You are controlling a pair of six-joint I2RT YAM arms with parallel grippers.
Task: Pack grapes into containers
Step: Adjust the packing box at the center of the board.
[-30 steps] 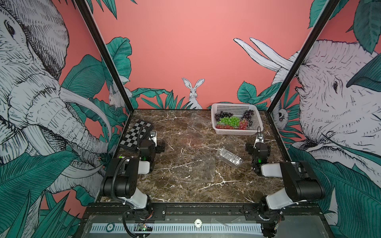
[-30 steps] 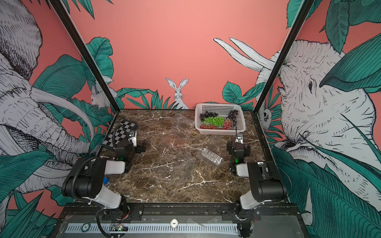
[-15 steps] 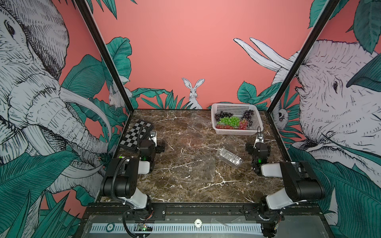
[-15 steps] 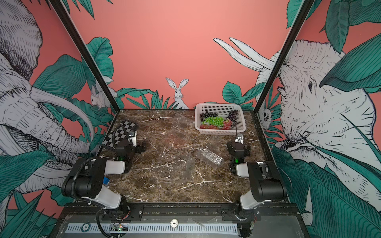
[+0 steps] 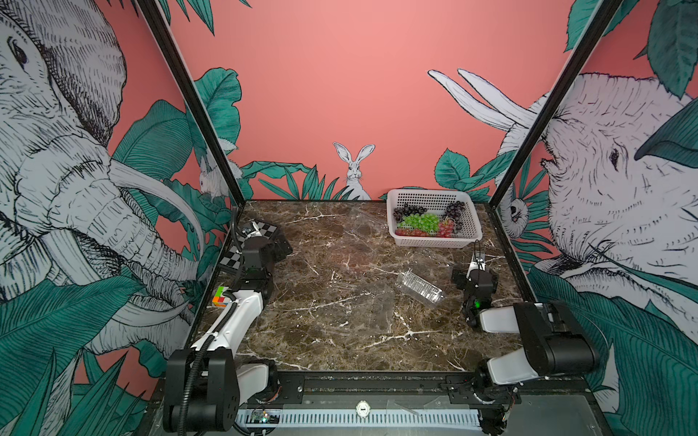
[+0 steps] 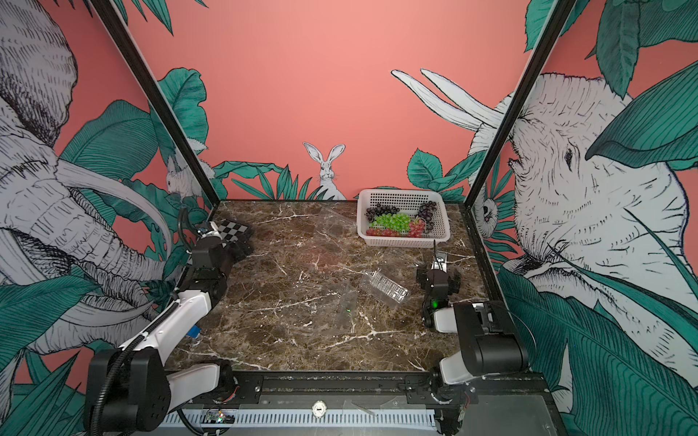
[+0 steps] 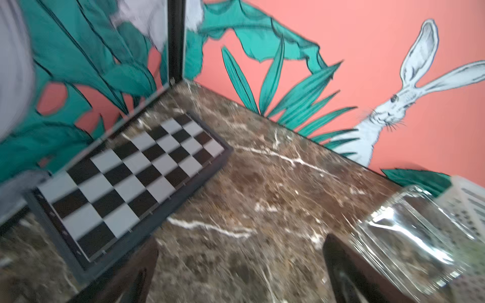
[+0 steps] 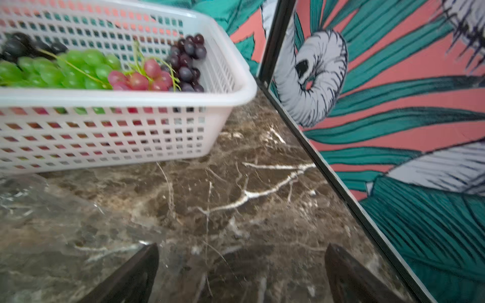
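Left fingers (image 7: 349, 275) and right fingers (image 8: 131, 275) stand wide apart and empty while the grapes (image 5: 421, 222) sit in the basket (image 5: 434, 241) upper right of centre, and the glassy containers (image 7: 409, 236) could easily be misjudged, knocked or crushed.

Ahead of my right pincer (image 8: 242, 248), black-fingered, I see the white lattice basket (image 8: 231, 97) holding bright green grapes (image 8: 70, 68), pinkish red grapes (image 8: 141, 78) and dark purple grapes (image 8: 186, 60). Under both pincers the table (image 8: 236, 199) is brown marble veined white. Beside my left pincer (image 7: 240, 251) the chessboard (image 7: 136, 170) checks black and pale grey, and the clamshell container (image 7: 409, 236) is clear. The walls (image 7: 354, 39) are coral with teal leaves (image 7: 301, 105) and a white rabbit (image 7: 388, 112)
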